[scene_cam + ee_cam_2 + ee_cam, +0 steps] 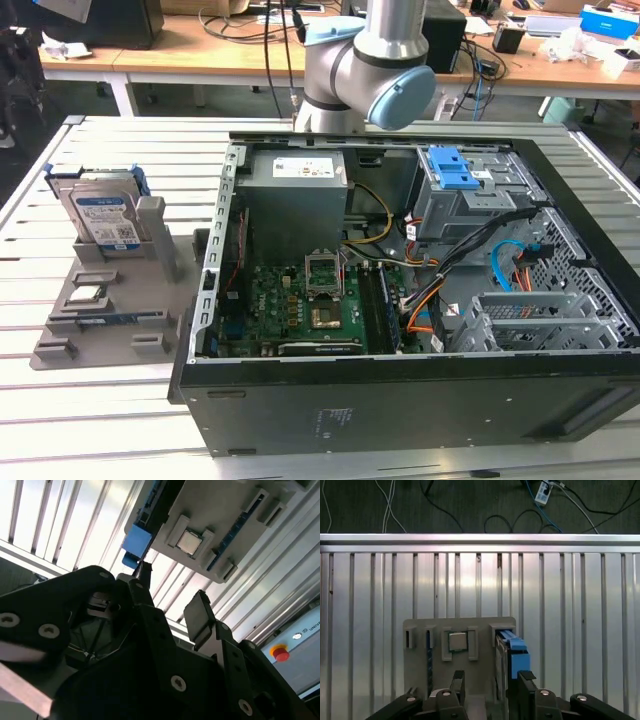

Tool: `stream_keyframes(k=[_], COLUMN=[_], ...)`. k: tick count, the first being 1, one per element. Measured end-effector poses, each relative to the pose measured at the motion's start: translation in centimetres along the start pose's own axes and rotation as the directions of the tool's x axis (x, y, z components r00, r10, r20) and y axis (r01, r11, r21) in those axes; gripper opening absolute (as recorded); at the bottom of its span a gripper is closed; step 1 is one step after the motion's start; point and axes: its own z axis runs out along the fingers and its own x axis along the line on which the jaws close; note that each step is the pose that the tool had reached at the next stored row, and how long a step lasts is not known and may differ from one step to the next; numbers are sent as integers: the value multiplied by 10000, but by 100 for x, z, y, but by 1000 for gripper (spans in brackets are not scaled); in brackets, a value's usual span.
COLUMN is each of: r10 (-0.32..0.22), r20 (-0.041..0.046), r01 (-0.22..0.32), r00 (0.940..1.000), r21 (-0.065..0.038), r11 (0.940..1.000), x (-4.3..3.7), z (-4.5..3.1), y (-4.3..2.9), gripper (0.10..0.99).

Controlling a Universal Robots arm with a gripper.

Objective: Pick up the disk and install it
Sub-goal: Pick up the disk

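Holds nothing in the black two-finger pincer [491,676], spread wide, high over the flat grey plastic holder tray [482,625]. In that tray's end slot, on edge: the silver rectangular hard disk [100,215] with blue side rails, long axis near upright, leaning back, label facing the exterior camera. Beside the tray, an open black computer case [400,385].

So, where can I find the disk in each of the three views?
Exterior view: the disk stands in the grey holder, on the exterior view's left.
First wrist view: the disk edge-on, near the square chip.
Second wrist view: the disk, blue rail showing, at the holder's edge.
Shared landmark: the square chip.
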Motion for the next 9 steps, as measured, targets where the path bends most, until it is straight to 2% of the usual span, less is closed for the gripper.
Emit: stream_keyframes(k=[5,9], r10=[1,2], r20=[-3,-3], r01=[-1,-2], r00=[10000,10000], r21=[1,1], r11=[10000,10000], x=[-320,-409], z=[-2,-2], y=[-37,-45], gripper=[541,541])
